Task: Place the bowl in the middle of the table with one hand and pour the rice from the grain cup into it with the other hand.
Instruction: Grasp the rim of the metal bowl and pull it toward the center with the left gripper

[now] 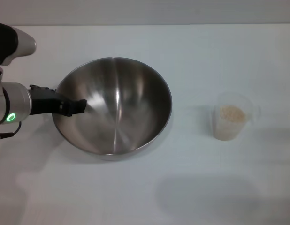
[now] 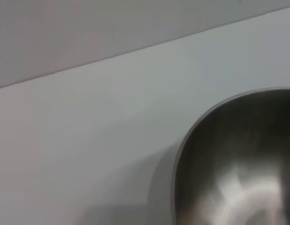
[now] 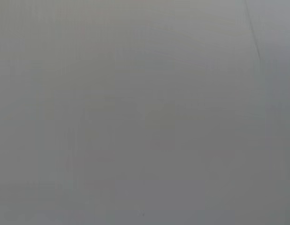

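Head view: left gripper at left rim of steel mixing bowl, black fingers still open at rim, one tip reaching over into bowl. Bowl sits empty on white table, slightly left of centre. Clear grain cup stands upright well apart to right, holding off-white rice. Left wrist view: bowl rim and table only. Right gripper out of sight; right wrist view shows featureless grey.

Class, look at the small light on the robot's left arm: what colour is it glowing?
Green: a small ring light near the left wrist, clearest in the head view.
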You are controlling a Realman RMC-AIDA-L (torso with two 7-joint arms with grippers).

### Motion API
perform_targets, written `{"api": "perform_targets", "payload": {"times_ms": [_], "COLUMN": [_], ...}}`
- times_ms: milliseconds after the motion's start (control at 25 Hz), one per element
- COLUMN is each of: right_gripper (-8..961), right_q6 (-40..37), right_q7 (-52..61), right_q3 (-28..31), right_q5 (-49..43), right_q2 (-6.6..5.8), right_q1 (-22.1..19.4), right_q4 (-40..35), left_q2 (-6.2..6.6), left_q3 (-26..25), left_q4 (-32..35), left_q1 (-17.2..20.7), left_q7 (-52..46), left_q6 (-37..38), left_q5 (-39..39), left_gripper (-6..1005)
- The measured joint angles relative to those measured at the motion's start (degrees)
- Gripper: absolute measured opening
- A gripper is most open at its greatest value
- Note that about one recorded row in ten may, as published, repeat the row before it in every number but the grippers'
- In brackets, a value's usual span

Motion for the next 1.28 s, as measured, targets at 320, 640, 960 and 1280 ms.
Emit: {"api": "perform_targets", "payload": {"times_ms": [320,640,960,1280], "right_gripper": [838,838,837,837], "right_q6": [0.15,-0.09,-0.13,-0.26], "right_q7": [0.0,0.0,0.0,0.0], "right_q3": [0.0,-0.14,-0.52,-0.57], "right_q5": [0.0,0.0,0.01,0.01], "right_q2": [0.09,0.09,0.04,0.0], "right_q1": [0.08,0.14,0.37,0.4], "right_q4": [0.0,0.08,0.02,0.05], "left_q2": [-0.16,-0.14,-0.09,0.04], "left_q3": [0.07,-0.02,-0.18,-5.94], "left_q4": [1.18,0.95,0.64,1.41], "left_q1": [-0.84,-0.83,-1.24,-5.03], "left_q7": [1.7,1.76,1.57,1.87], "left_q6": [-0.12,-0.08,-1.05,-6.71], "left_q5": [-0.26,-0.32,-0.53,-5.83], "left_gripper": [589,238,85,68]}}
